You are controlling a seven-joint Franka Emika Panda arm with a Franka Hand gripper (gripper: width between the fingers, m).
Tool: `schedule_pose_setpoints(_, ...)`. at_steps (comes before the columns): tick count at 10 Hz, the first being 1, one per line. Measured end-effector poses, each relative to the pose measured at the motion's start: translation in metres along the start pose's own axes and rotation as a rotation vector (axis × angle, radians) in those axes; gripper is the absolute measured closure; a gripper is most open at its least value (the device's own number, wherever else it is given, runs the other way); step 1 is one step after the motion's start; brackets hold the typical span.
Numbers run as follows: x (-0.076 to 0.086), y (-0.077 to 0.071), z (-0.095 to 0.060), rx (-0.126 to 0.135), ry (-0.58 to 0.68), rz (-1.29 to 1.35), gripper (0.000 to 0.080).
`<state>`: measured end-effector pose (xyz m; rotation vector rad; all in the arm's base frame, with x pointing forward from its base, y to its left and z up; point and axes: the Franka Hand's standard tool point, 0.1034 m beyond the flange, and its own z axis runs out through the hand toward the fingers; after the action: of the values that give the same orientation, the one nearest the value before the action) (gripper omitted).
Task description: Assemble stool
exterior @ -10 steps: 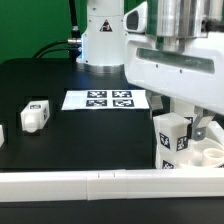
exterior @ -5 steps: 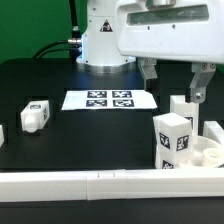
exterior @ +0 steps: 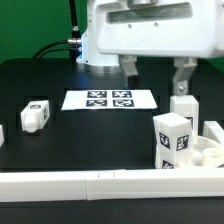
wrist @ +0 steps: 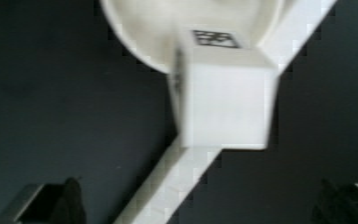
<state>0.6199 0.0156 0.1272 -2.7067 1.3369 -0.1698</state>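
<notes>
The stool's round white seat (exterior: 207,152) lies at the exterior view's right, against the rail. Two chunky white legs stand upright on it: a tagged one (exterior: 172,141) in front and a second (exterior: 181,108) behind. My gripper (exterior: 157,72) hangs open above them, its fingers (exterior: 183,76) clear of both legs and nothing between them. In the wrist view the seat (wrist: 167,28) and a leg (wrist: 226,98) lie ahead of my gripper (wrist: 208,203). A loose tagged leg (exterior: 35,115) lies on the black table at the exterior view's left.
The marker board (exterior: 110,99) lies flat in the middle of the table. A long white rail (exterior: 100,184) runs along the front edge. Another white part (exterior: 2,134) shows at the far left edge. The arm's base (exterior: 100,45) stands behind the board.
My gripper has let go of the rear leg on the seat, opened wide and risen well above it. The legs and seat have stayed put.
</notes>
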Motion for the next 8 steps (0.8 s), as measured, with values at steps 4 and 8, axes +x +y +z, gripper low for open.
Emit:
schedule_pose_setpoints(4, -0.002, 0.003, 0.003, -0.012, 0.005, -0.198, 0.015)
schedule_pose_setpoints(8, 0.001, 0.051, 0.015, -0.005, -0.038, -0.318, 0.015)
